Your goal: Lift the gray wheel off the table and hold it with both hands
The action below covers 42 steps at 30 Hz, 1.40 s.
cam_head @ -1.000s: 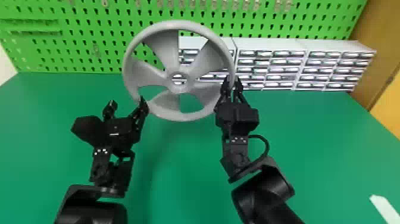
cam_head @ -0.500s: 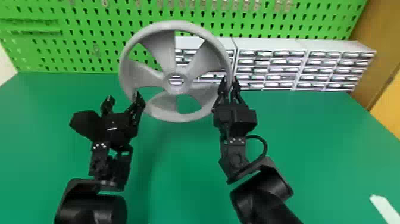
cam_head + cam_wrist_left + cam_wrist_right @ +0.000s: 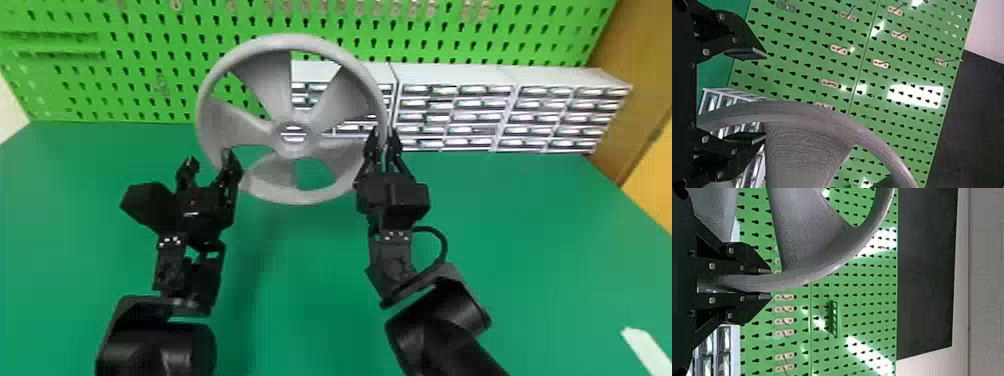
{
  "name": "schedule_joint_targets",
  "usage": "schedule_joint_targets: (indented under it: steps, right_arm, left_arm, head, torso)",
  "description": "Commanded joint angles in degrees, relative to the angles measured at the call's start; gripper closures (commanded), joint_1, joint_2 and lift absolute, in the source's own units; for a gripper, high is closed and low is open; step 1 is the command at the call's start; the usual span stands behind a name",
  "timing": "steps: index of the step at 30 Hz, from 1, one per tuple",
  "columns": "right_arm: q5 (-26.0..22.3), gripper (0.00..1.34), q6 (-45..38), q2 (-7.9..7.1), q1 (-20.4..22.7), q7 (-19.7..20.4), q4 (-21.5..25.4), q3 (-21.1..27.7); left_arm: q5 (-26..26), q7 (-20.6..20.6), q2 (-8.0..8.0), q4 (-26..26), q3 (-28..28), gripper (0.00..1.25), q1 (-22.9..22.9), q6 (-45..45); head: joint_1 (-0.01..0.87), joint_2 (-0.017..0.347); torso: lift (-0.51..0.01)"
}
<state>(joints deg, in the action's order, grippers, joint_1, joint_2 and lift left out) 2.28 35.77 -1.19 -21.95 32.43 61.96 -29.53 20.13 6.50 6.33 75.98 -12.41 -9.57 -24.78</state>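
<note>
Closing the left gripper (image 3: pixel 209 159), jaws spread, off-centre may twist the wheel (image 3: pixel 270 85) within the right gripper (image 3: pixel 383 133), which pinches the rim (image 3: pixel 820 268) at one side, causing slip.

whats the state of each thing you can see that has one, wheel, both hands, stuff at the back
gray wheel: upright, up off the table
right hand: shut on the wheel's rim
left hand: open, fingers spread, at the rim
drawer units: standing in a row
pegboard: upright, hooks on it
</note>
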Motion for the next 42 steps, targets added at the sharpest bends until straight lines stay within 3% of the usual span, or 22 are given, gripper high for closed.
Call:
schedule_joint_targets:
  steps: [1, 4, 20, 29, 42]
  right_arm:
    - [0.00, 1.22, 0.00, -0.04, -0.02, 0.00, 0.00, 0.00]
    - [0.00, 1.22, 0.00, -0.13, -0.02, 0.00, 0.00, 0.08]
    - [0.62, 1.22, -0.09, -0.22, -0.28, 0.18, 0.00, -0.27]
    - [0.70, 1.22, 0.09, -0.13, -0.11, 0.18, -0.09, -0.27]
    - [1.06, 1.22, 0.00, -0.04, 0.24, 0.18, 0.00, 0.17]
  left_arm:
    - [0.61, 0.18, 0.00, -0.05, -0.51, 0.63, -0.09, 0.09]
    - [0.79, 1.41, 0.00, -0.05, -1.39, 0.73, -0.01, 0.26]
    - [1.32, 5.54, -0.09, 1.01, -4.03, 0.93, -0.01, 0.26]
    - [-0.27, 8.61, -0.70, 1.10, -5.00, 0.97, -0.36, 0.00]
    - [-0.97, 8.61, -1.14, 1.10, -4.03, 0.98, -0.36, -0.35]
  head:
    - [0.711, 0.015]
    - [0.711, 0.015]
    - [0.711, 0.015]
    - [0.711, 0.015]
    - [0.711, 0.015]
  torso:
    - [-0.098]
    - [-0.098]
    - [-0.098]
    - [-0.098]
    - [-0.098]
